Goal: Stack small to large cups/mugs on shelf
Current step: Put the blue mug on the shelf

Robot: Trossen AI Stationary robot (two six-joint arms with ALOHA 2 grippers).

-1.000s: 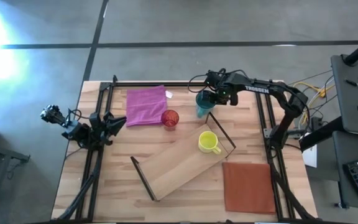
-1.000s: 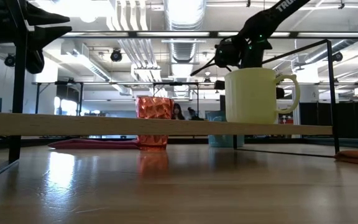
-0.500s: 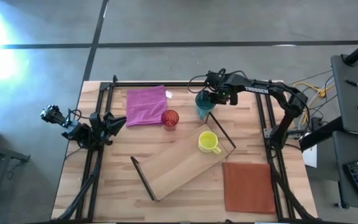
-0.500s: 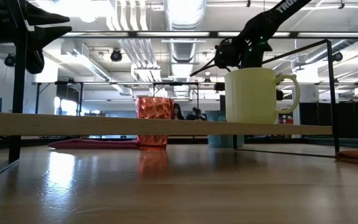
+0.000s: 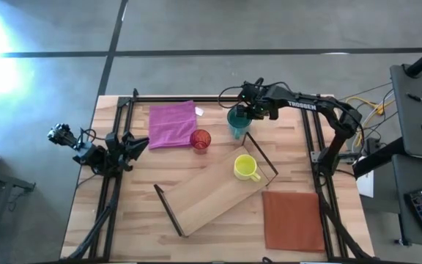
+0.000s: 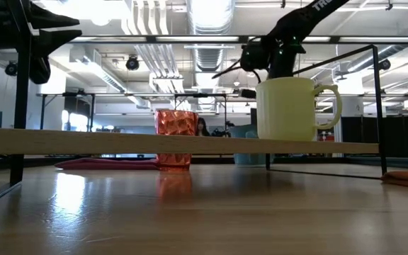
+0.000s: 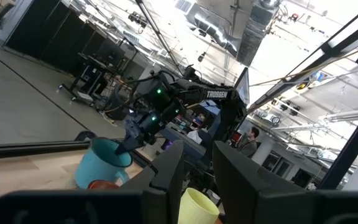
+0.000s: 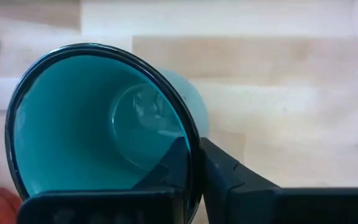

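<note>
The teal mug is at the table's far middle, tilted, with my right gripper shut on its rim; it also shows in the right wrist view. The small orange-red cup stands on the table beside the pink cloth. The yellow-green mug stands upright on the right end of the wooden shelf, which lies slantwise mid-table. My left gripper is open and empty at the table's left edge. My right gripper pinches the teal mug's rim, one finger inside the mug and one outside. The fingers come from above, slanting in from the table's right. The mug is tilted; whether its base touches the table I cannot tell.
A pink cloth lies at the far left-middle and a brown square mat at the near right. Dark wire frames stand at both shelf ends. Free tabletop lies near the front left.
My right gripper has moved a little toward the table's far side and has shut on the teal mug's rim. The other cups and the shelf have stayed put.
</note>
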